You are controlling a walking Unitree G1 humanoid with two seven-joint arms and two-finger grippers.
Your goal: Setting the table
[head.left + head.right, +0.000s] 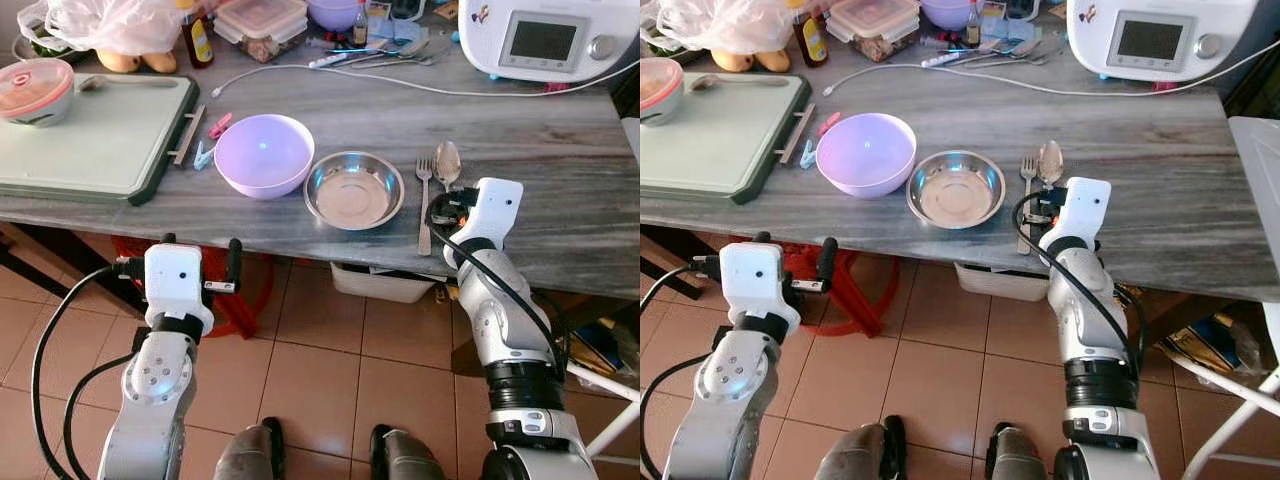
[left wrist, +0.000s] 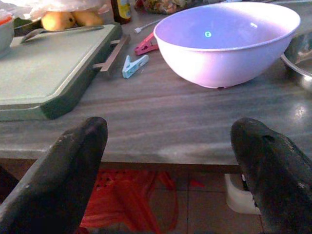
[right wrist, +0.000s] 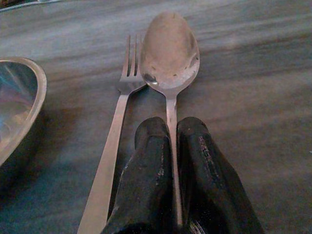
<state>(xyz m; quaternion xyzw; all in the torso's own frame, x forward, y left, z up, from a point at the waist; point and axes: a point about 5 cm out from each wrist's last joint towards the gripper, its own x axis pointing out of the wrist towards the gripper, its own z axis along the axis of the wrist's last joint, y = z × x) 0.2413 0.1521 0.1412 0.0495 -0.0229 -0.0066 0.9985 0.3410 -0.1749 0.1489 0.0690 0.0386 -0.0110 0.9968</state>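
Observation:
A steel spoon point(image 3: 169, 51) lies bowl-up on the grey wooden table point(image 1: 540, 170), with a fork point(image 3: 121, 112) touching its left side. My right gripper point(image 3: 171, 131) is shut on the spoon's handle, low over the table near its front edge point(image 1: 447, 207). Left of the cutlery sit a shallow steel bowl point(image 1: 354, 190) and a purple bowl point(image 1: 265, 153). My left gripper point(image 2: 170, 131) is open and holds nothing. It hangs just in front of the table's front edge, facing the purple bowl point(image 2: 226, 41).
A green cutting board point(image 1: 100, 140) with a red-lidded container point(image 1: 35, 90) takes up the table's left. Two clothes pegs point(image 1: 210, 140) lie beside it. A white appliance point(image 1: 545, 40) and its cable point(image 1: 400, 85) are at the back. A red stool point(image 1: 240, 300) stands underneath.

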